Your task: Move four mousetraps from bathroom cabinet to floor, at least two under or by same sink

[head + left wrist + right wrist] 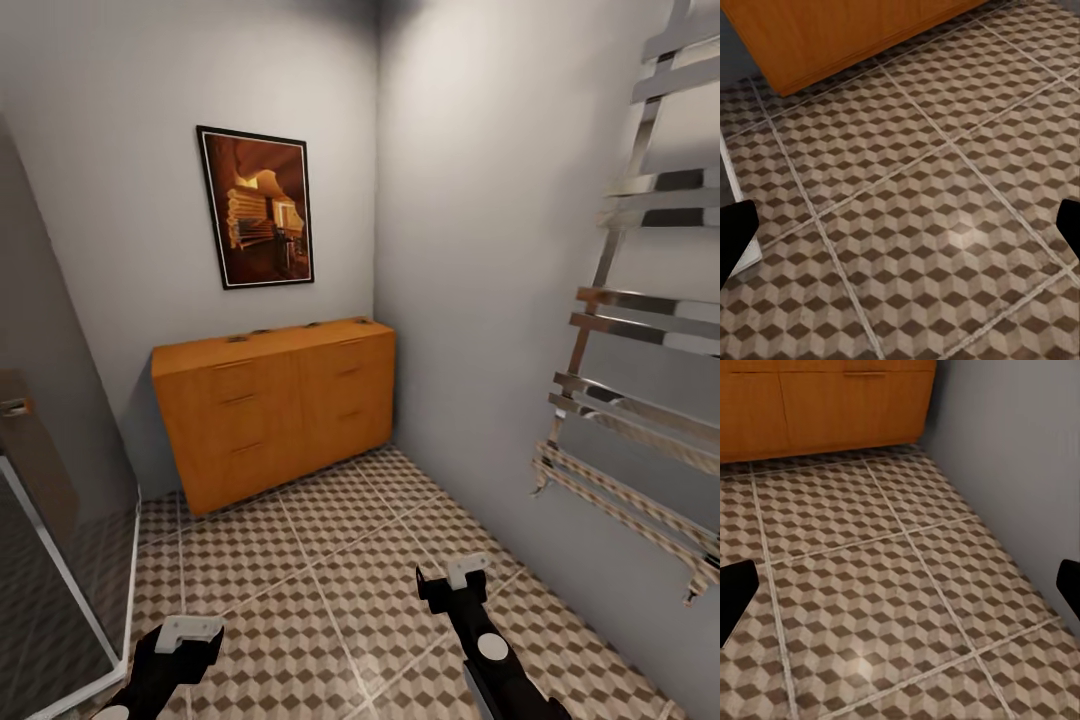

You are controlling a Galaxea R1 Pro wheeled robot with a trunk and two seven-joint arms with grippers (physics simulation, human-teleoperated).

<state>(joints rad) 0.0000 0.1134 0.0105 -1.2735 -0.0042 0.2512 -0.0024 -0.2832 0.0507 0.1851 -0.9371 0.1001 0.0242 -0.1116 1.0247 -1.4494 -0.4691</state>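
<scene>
The orange-brown cabinet [275, 410] stands against the far wall in the corner, its drawers closed. It also appears in the left wrist view as the cabinet [832, 37] and in the right wrist view as the cabinet [825, 405]. Several tiny dark mousetraps lie along its flat top, one mousetrap [237, 339] toward the left and another mousetrap [362, 320] near the right end. The cube-patterned bathroom floor [330, 580] stretches between me and the cabinet. My left gripper [190, 632] and right gripper [455, 580] hover low over the tiles, both open and empty, far short of the cabinet.
A glass shower screen with a white frame [60, 580] stands at the left. A chrome towel rail [640, 400] juts from the right wall. A framed picture [255, 207] hangs above the cabinet. Grey walls close in on the far side and the right.
</scene>
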